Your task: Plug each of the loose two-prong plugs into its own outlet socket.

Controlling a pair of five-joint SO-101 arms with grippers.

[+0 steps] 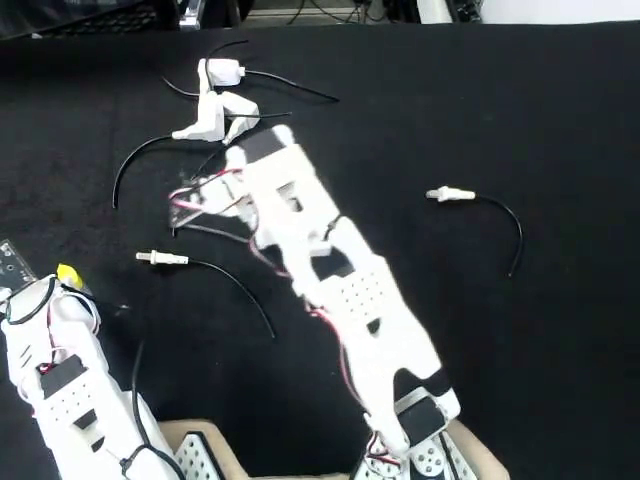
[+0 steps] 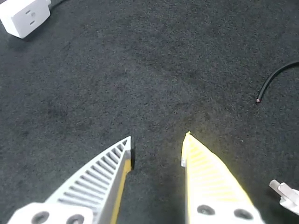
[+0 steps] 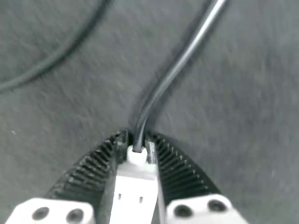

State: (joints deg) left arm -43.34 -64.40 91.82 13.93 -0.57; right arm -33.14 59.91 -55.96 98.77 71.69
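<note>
— What carries everything here?

— You have one table, covered in black cloth.

— And what lies on it?

— Toward the far edge you'll see a white outlet socket with a black cord running off it. On the left lies a white two-prong plug, its lead curving toward the near edge. Well apart on the right lies a second plug. A corded white block is close over the cloth, but you can't tell whether it touches.
</note>
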